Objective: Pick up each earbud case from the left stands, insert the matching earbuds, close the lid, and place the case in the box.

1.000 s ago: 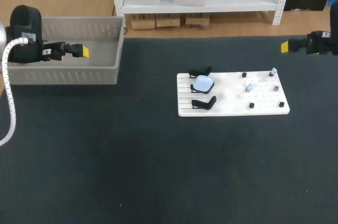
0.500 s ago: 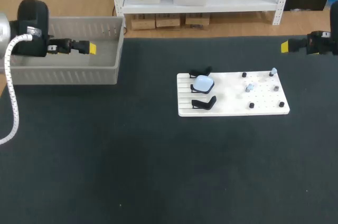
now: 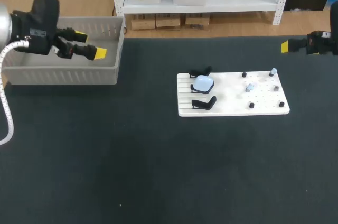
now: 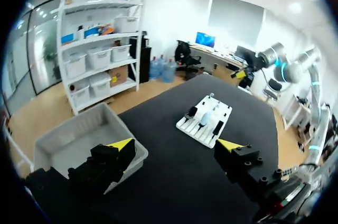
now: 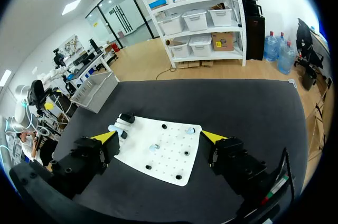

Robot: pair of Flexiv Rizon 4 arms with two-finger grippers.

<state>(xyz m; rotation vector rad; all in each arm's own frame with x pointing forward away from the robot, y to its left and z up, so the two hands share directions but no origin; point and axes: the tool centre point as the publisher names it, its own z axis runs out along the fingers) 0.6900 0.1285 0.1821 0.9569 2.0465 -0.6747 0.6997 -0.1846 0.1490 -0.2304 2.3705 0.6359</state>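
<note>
A pale blue rounded earbud case [image 3: 203, 82] sits on the middle stand at the left edge of a white perforated board [image 3: 232, 106], between two black curved stands [image 3: 200, 72], one behind it and one in front. Small pale blue earbuds [image 3: 249, 87] stand among black pegs on the board's right part. A grey slatted plastic box [image 3: 63, 71] rests at the far left of the black table top [image 3: 158, 171], well apart from the board, with bare table between them. The left gripper [image 3: 90, 45] hangs over the box's right end, near its right wall, fingers spread and grasping nothing. The right gripper [image 3: 285, 47] hovers at the table's far right, beyond the board; its wrist view shows its fingers wide apart and empty, the board ahead of them. A second ago the left gripper was further left over the box with its yellow tips already apart; since then it has swung toward the right wall. The right arm, case and board have not shifted
</note>
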